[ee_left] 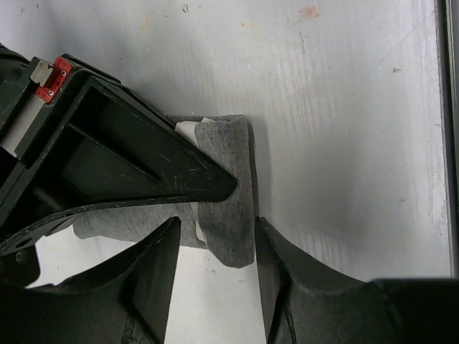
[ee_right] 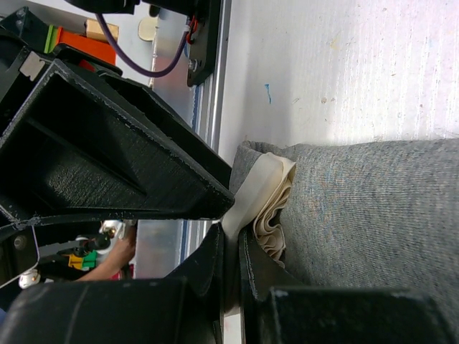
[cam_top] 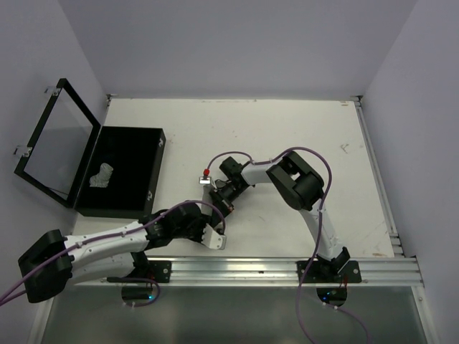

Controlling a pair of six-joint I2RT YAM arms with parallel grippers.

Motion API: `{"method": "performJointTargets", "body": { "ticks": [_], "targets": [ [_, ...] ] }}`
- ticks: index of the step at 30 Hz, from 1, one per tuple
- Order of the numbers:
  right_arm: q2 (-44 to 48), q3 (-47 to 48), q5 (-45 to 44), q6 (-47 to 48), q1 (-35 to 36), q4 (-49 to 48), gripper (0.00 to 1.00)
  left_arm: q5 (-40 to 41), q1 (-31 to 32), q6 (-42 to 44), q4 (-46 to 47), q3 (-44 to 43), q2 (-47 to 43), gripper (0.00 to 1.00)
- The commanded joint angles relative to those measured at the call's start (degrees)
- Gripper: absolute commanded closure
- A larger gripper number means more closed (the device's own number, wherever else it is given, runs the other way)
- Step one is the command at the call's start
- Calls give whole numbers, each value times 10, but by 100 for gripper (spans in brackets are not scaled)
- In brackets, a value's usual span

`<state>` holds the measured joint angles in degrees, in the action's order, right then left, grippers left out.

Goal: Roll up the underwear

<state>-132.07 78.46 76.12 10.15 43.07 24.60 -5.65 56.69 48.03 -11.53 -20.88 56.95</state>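
Observation:
A heather grey underwear [ee_left: 231, 204] lies folded on the white table between the two arms. My left gripper [ee_left: 215, 247] is open, its fingertips either side of the cloth's near end. My right gripper [ee_right: 233, 240] is shut on the cream waistband [ee_right: 259, 192] at the edge of the same grey underwear [ee_right: 373, 215], and it reaches over the cloth from the left in the left wrist view. In the top view both grippers meet near the table's front middle and hide this garment. Another rolled grey underwear [cam_top: 101, 176] lies in the black box.
A flat black box [cam_top: 136, 154] with its hinged lid [cam_top: 57, 143] standing open sits at the left of the table. An aluminium rail [cam_top: 272, 269] runs along the near edge, and white walls close in the table's sides and back.

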Motion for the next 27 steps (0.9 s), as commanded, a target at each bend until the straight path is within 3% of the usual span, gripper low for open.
{"method": "performJointTargets", "body": {
  "ticks": [1, 7, 10, 12, 14, 17, 24, 27],
  "targets": [
    [-63, -31, -119, 51, 1, -21, 100, 6, 0, 5, 41, -7, 11, 50],
    [-72, -24, -117, 47, 1, -20, 100, -31, 0, 30, 63, 5, 47, 52],
    [-71, -23, -117, 50, 1, -15, 100, -51, 1, 44, 61, 4, 69, 59],
    [-67, -22, -118, 51, 1, -14, 100, -61, 1, 51, 46, -4, 90, 69],
    [-61, -16, -118, 52, -3, -3, 100, -75, 1, 57, 21, -12, 101, 85],
    [-45, 5, -128, 46, -13, 15, 80, -98, 1, 58, -30, -31, 121, 100],
    [8, 111, -156, 29, -87, 77, 45, -158, 0, 53, -152, -109, 224, 100],
    [49, 132, -178, 20, -123, 89, 42, -192, -6, 50, -184, -142, 258, 100]
  ]
}}
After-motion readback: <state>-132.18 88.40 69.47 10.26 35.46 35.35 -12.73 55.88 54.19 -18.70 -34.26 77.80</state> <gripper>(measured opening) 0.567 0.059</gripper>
